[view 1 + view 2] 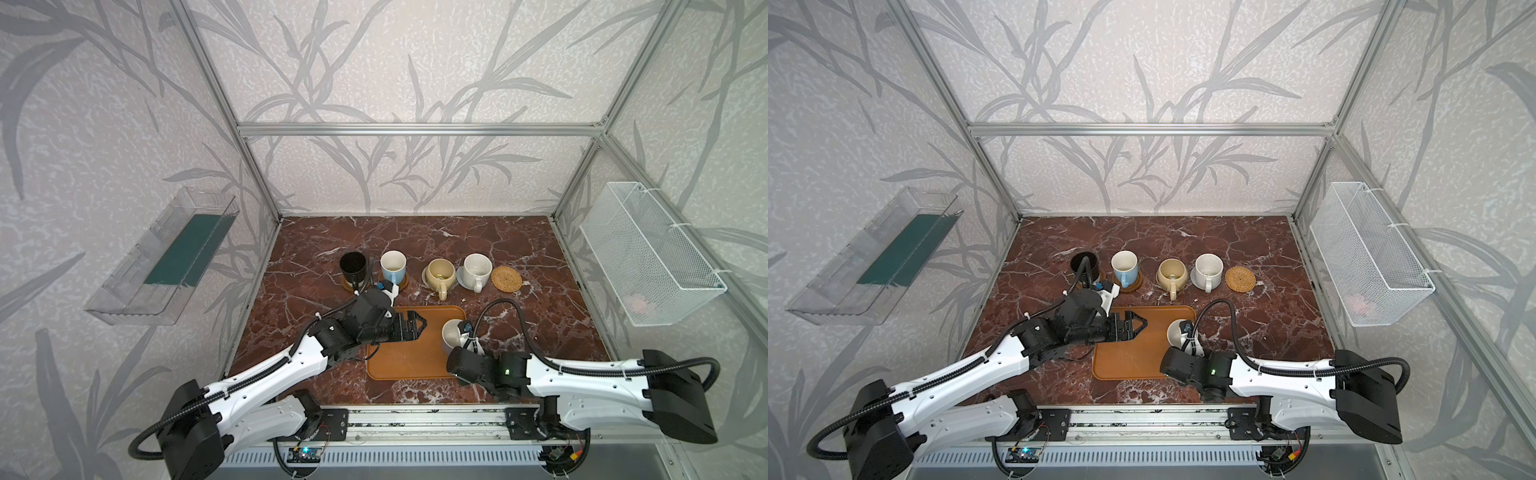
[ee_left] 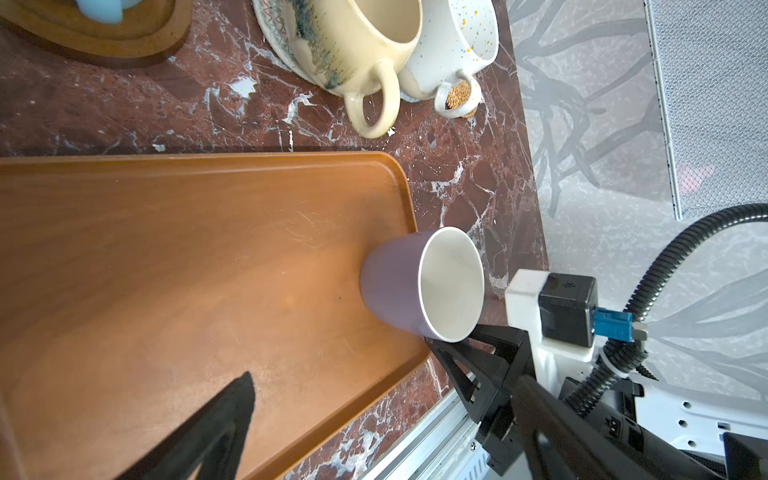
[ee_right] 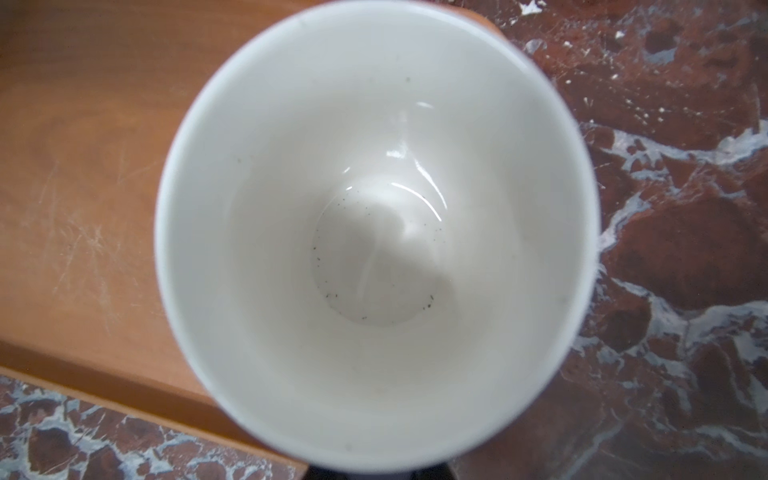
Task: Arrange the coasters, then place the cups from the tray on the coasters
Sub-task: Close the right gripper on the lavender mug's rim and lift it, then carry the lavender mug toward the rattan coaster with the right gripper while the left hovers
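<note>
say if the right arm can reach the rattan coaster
Probably yes: the rattan coaster lies bare on its side, only open marble between it and the right hand, shut on the lavender cup.

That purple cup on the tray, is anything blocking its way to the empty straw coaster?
Nothing visible does. Between the purple cup and the straw coaster there is only bare table. The white cup stands right beside the coaster, close to that path but not in it.
</note>
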`<state>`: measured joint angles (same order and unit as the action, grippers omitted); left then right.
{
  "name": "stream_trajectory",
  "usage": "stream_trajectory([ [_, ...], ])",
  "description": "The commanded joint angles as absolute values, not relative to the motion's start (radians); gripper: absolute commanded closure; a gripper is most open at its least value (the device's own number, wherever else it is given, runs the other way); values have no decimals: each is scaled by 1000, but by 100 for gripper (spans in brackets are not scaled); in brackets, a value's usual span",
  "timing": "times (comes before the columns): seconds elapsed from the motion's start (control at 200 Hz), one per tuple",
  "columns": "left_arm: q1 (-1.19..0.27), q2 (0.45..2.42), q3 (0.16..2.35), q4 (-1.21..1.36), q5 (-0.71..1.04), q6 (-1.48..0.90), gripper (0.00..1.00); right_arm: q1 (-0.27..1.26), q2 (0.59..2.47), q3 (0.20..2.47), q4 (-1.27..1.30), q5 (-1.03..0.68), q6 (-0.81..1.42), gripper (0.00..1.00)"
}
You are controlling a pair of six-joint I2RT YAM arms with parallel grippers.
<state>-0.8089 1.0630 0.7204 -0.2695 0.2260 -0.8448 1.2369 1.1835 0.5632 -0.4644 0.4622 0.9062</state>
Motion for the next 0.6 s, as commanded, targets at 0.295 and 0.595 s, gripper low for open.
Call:
stream_trajectory([
  [0.295, -805, 1036, 706, -264, 195, -868, 1, 1230, 1008, 556, -493, 496, 852, 92],
  [0.595, -805, 1113, 731, -202, 236, -877, 1, 1215, 858, 562, -604, 514, 831, 94],
])
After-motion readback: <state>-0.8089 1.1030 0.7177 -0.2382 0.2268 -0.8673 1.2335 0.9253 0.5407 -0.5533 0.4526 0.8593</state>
